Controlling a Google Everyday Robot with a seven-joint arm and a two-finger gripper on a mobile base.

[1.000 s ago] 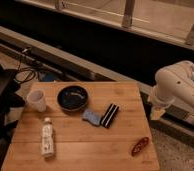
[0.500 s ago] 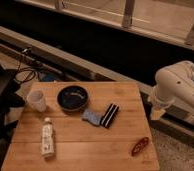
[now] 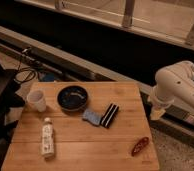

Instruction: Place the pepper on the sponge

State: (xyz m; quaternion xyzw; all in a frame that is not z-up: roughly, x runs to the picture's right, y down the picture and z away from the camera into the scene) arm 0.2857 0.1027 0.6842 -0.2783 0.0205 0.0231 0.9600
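The pepper [image 3: 139,145], small, dark red and glossy, lies near the front right corner of the wooden table [image 3: 80,150]. The blue-grey sponge [image 3: 91,117] rests near the table's middle, touching a black block with white stripes [image 3: 109,115] on its right. The white arm [image 3: 177,87] hangs off the table's right side, and its gripper [image 3: 156,113] sits at the arm's lower end, beyond the table edge and well above and right of the pepper.
A dark bowl [image 3: 72,97] stands behind the sponge. A white cup [image 3: 37,100] is at the left, and a small bottle [image 3: 48,137] lies in front of it. Dark equipment and cables [image 3: 10,90] crowd the left side.
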